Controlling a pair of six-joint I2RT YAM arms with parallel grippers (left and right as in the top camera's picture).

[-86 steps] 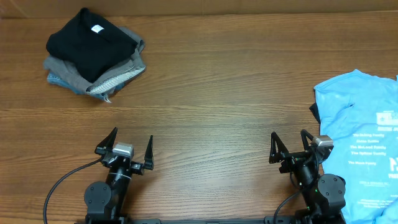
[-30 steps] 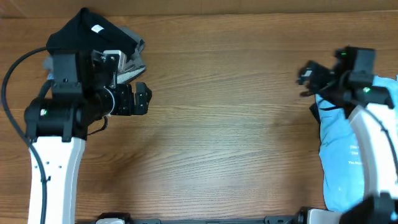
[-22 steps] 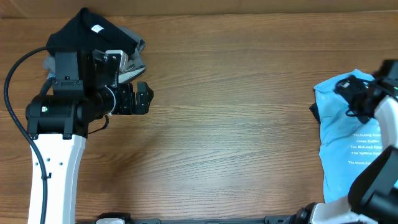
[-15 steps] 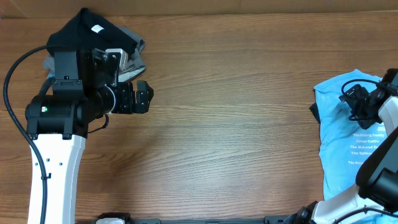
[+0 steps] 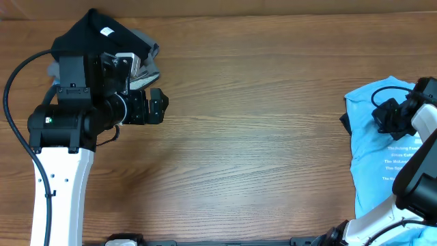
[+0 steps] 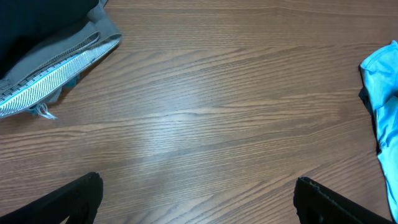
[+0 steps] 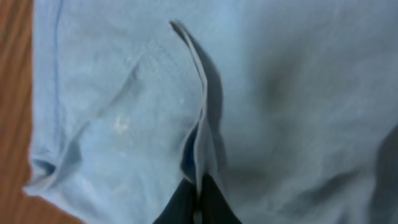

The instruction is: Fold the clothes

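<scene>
The light blue T-shirt [image 5: 372, 164] with white print lies crumpled at the table's right edge, and a dark garment [image 5: 345, 124] peeks out from under its left side. My right gripper [image 5: 388, 116] rests on the shirt's upper part. In the right wrist view the shirt [image 7: 112, 93] fills the frame, and the right gripper [image 7: 198, 198] is shut on a raised ridge of its fabric. My left gripper [image 5: 158, 108] hangs open beside the folded pile, holding nothing. In the left wrist view the left gripper [image 6: 199, 199] shows only bare wood between its wide-apart fingers.
A pile of folded clothes [image 5: 102, 51] with a black garment on top sits at the back left, partly under my left arm. Its grey striped edge [image 6: 56, 71] shows in the left wrist view, and the blue shirt's edge [image 6: 382, 93] shows at the right. Bare wooden table [image 5: 259, 137] lies between.
My right gripper came down onto the blue shirt and went from open to shut, pinching up a fold of fabric. The left arm has moved up and stayed open.
</scene>
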